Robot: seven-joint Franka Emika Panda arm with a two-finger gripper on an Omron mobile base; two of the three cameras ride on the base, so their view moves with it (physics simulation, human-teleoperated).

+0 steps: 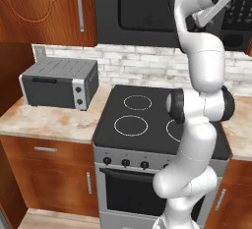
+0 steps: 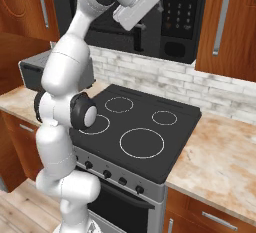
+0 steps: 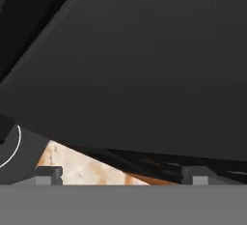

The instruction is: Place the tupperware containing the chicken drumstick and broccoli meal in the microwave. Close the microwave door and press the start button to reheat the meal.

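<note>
The microwave hangs above the stove, its microwave door looking shut. The gripper sits close against it with fingers spread wide, holding nothing. Likely next: aim squarely at the keypad panel (right side) and press gently.

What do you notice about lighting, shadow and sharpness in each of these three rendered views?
Left base view: even, soft light, no glare on the stove top, toaster oven slightly soft. Right base view: flat lighting, the microwave keypad small and hard to read. Hand view: the microwave door so close that it is a dark, featureless blur.
</note>
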